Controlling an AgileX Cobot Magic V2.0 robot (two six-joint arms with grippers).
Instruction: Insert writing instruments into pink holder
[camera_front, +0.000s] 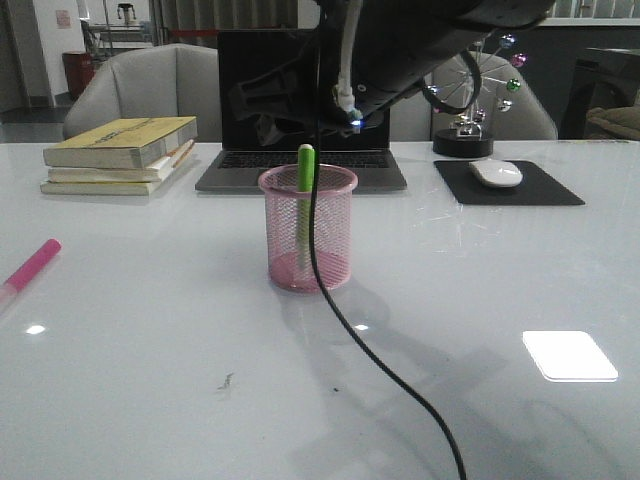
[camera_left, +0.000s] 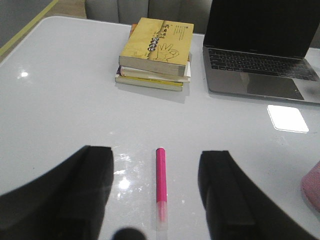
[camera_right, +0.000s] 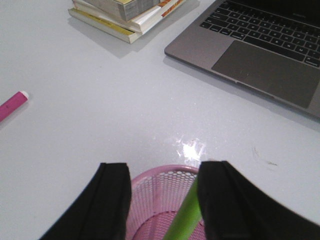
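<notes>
The pink marker (camera_front: 32, 266) lies flat on the table (camera_front: 150, 380), off at nine o'clock from the cup (camera_front: 307, 228). The left gripper (camera_left: 156, 200) hangs over it, fingers wide apart, not touching. The green marker (camera_front: 305, 190) stands in the pink cup. The right gripper (camera_right: 165, 195) is above the cup, fingers apart. Books (camera_front: 120, 152) sit at eleven o'clock, a laptop (camera_front: 300, 110) at twelve.

Black arm (camera_front: 400, 50) overhead, small blue light, white tube, black cable (camera_front: 370, 340) trailing; flat matte-black claw fingers (camera_left: 225, 200).
</notes>
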